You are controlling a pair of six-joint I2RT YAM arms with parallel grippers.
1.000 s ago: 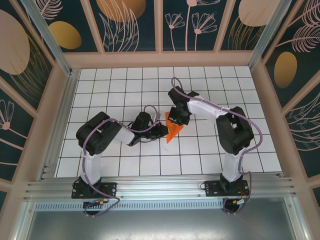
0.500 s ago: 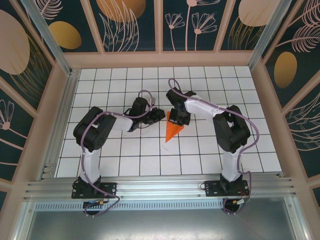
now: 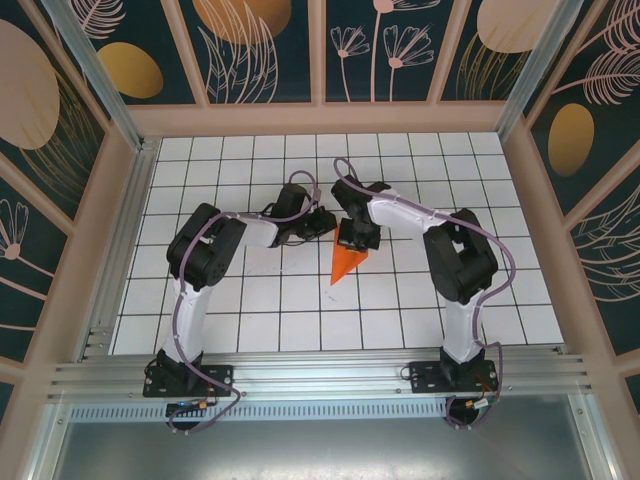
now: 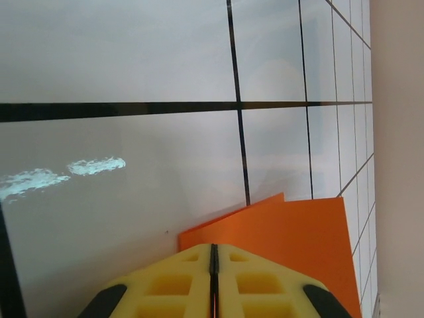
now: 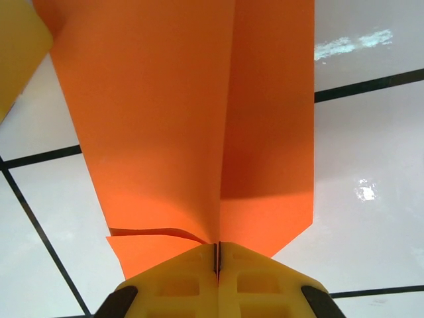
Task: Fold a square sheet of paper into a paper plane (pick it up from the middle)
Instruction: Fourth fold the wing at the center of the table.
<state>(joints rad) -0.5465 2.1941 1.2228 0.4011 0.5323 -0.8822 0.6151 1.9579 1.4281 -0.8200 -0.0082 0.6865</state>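
Item: bright orange paper plane (image 3: 344, 264), a narrow pointed dart, on white grid table (image 3: 250, 300), nose toward 6 o'clock. Right gripper (image 3: 355, 238) clamped its 12 o'clock end. Left gripper (image 3: 322, 225), jaws together, had swung from 9 to 11 o'clock of it; next crease likely there.

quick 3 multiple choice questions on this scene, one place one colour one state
1. In the top view the paper plane points its tip toward: A the picture's bottom B its top C its left
2. The paper plane is: A blue B orange C white
3. The right end effector is: A wide open B holding a pen C shut on the paper plane
1 A, the narrow tip lies lowest; 2 B, orange in every view; 3 C, closed on the fold in the right wrist view
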